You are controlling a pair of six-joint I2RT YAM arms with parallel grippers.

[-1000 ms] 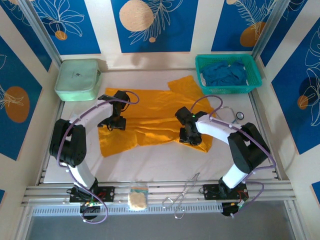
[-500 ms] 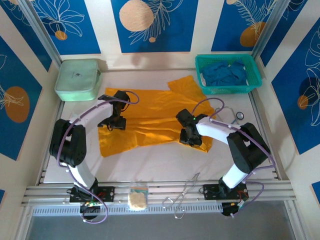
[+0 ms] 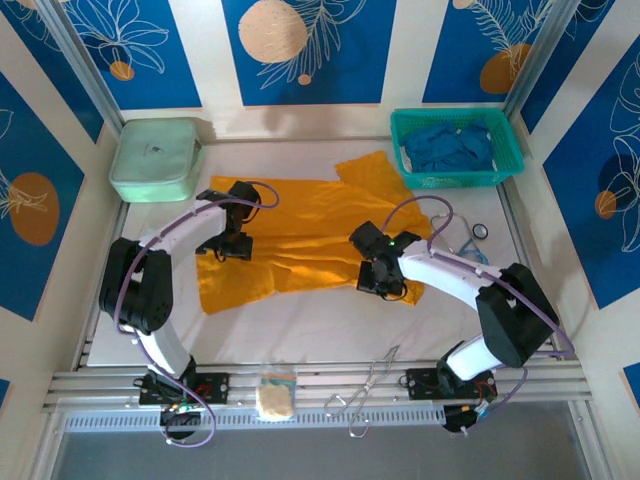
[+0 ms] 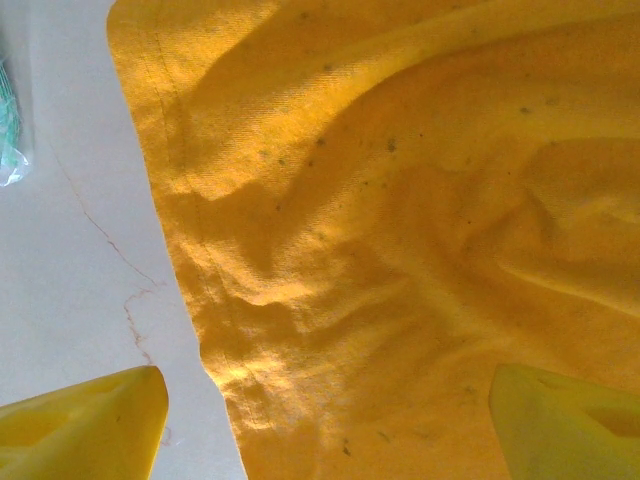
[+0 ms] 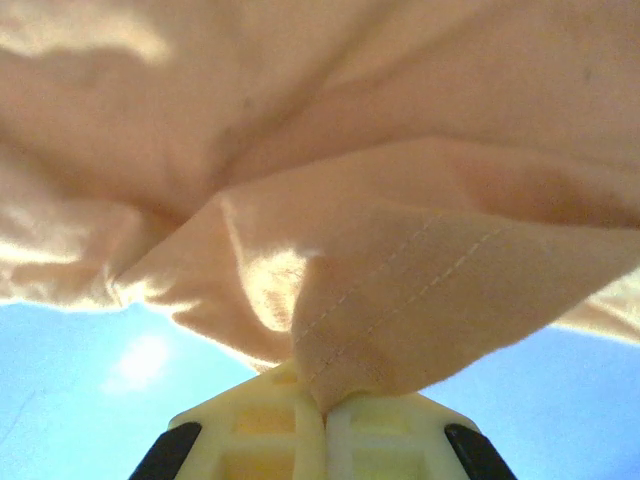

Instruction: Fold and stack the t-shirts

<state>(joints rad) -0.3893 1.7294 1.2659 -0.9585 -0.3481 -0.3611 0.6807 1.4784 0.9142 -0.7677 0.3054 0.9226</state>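
Mustard-orange t-shirt [image 3: 310, 235], long axis running left to right at frame centre; right gripper [image 3: 380, 280] pinches its lower-right hem, left gripper [image 3: 230, 245], jaws spread, apparently hovers over its left edge.

Bare table [image 3: 320, 318] lies open in front of the orange shirt [image 3: 300, 240] between the left arm [image 3: 150, 290] and right arm [image 3: 470, 285], and along the back between the green pouch [image 3: 155, 158] and teal basket [image 3: 455, 150], which block the far corners.
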